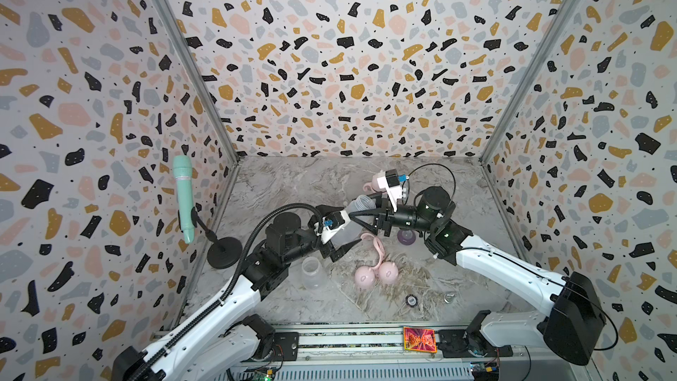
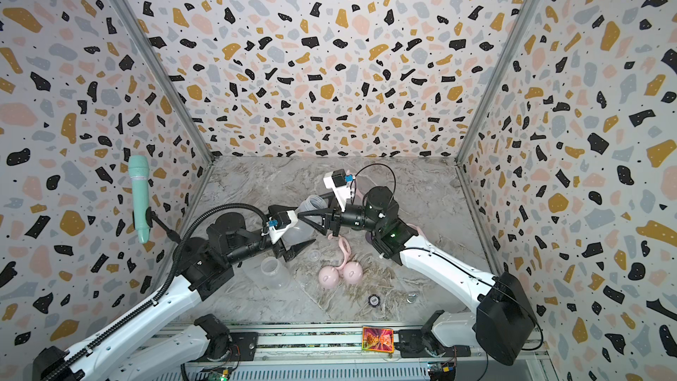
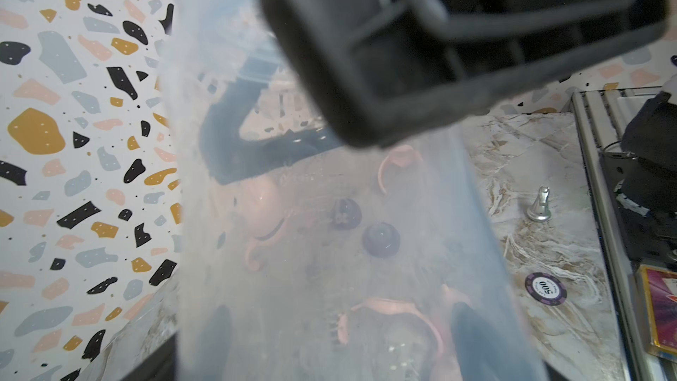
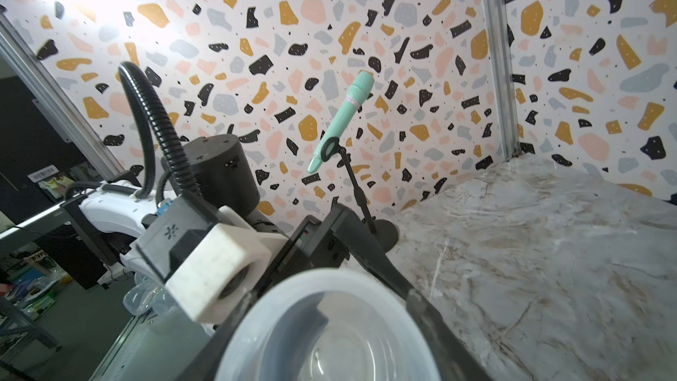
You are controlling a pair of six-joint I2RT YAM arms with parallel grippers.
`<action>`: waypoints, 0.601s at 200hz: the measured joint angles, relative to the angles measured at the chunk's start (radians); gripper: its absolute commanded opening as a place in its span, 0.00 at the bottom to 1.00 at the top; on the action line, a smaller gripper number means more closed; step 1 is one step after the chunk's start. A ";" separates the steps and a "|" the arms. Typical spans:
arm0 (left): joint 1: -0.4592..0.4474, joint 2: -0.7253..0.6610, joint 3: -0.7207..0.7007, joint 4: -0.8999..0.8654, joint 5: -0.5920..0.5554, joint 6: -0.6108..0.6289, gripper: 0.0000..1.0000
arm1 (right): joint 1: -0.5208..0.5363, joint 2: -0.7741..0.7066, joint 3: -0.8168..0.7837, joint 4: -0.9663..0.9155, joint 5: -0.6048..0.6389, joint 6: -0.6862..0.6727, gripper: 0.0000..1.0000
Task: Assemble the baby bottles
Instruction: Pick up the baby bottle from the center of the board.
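- The right claw (image 4: 326,309) is clenched on the clear bottle (image 1: 357,207) near its mouth, held off the surface (image 1: 293,185) behind the pink caps (image 1: 377,274). The slick wall could slip or twist.
- The left claw (image 2: 302,227) is spread wide around the bottle's base. Closing off-centre could knock the bottle down towards the caps.

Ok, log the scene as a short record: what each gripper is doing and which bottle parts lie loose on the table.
held bottle: clear, mouth open, off the table, between both grippers
right gripper: shut on its mouth end
left gripper: jaws wide around its body, grip unclear
second bottle: upright on table, uncapped
loose parts: two pink dome caps, pink handle ring, purple teat collar
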 measured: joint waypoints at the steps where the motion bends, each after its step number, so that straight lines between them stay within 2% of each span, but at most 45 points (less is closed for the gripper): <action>1: 0.000 0.000 0.000 0.000 0.000 0.000 0.95 | 0.000 0.000 0.000 0.000 0.000 0.000 0.36; 49: 0.000 0.024 0.014 0.060 0.072 -0.083 0.88 | -0.020 -0.007 -0.018 0.073 -0.027 0.047 0.36; 120: 0.000 0.056 0.014 0.153 0.180 -0.216 0.71 | -0.035 -0.045 -0.101 0.208 -0.026 0.084 0.36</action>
